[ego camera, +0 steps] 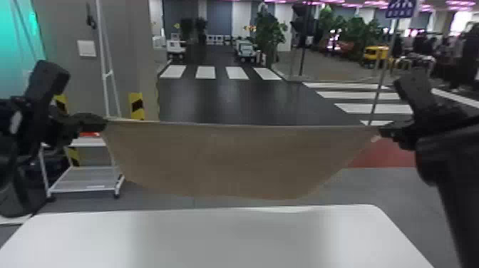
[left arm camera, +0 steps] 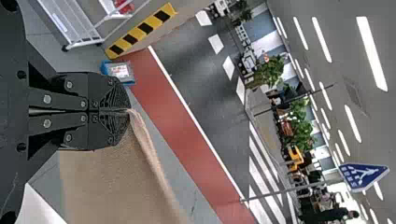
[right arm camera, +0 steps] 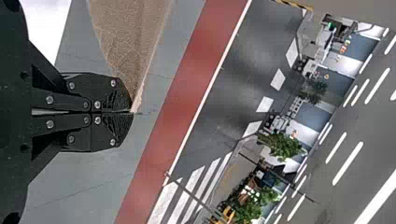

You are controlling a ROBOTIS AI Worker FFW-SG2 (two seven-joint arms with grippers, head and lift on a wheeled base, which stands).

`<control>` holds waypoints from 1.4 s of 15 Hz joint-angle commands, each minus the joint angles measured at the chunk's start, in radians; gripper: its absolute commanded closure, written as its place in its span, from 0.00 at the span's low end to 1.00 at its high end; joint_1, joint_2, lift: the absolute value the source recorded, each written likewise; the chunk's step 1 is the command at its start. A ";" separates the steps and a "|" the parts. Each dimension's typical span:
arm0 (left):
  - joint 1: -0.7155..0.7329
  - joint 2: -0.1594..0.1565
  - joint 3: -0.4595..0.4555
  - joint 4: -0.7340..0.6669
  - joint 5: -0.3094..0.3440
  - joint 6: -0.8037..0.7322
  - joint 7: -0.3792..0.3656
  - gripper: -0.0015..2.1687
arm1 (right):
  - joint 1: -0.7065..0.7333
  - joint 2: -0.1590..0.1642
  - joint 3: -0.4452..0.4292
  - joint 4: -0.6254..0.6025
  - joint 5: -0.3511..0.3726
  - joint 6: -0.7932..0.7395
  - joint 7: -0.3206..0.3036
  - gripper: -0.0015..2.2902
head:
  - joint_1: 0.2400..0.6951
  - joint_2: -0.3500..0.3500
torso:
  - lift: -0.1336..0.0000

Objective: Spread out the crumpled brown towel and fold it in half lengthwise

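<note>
i hold both arms raised out ahead of me, well apart, at about the same height. my left gripper (ego camera: 105, 123) points inward from the left side, and my right gripper (ego camera: 381, 131) points inward from the right, toward it. my right forearm (ego camera: 459, 199) slants up from the lower right corner. in each wrist view, the two flat black fingers (left arm camera: 109, 95) are pressed together at their tips.
</note>
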 commanded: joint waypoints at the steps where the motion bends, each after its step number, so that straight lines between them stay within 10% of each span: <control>1: 0.118 0.049 0.084 -0.156 0.040 0.072 -0.022 0.74 | 0.155 -0.051 -0.013 -0.191 -0.070 0.093 0.029 0.62 | 0.16 0.38 | 0.07; 5: 0.526 0.112 0.256 -0.408 0.114 0.060 -0.062 0.74 | 0.584 -0.098 -0.063 -0.529 -0.144 0.155 0.087 0.62 | 0.35 0.42 | 0.07; 11: 0.904 0.167 0.375 -0.445 0.135 -0.192 -0.125 0.74 | 0.983 -0.095 -0.109 -0.708 -0.198 0.139 0.142 0.62 | 1.00 0.52 | 0.07; 21: 0.987 0.217 0.464 -0.468 0.069 -0.229 -0.237 0.74 | 1.025 -0.083 -0.154 -0.696 -0.262 0.004 0.182 0.63 | 1.00 0.65 | 0.07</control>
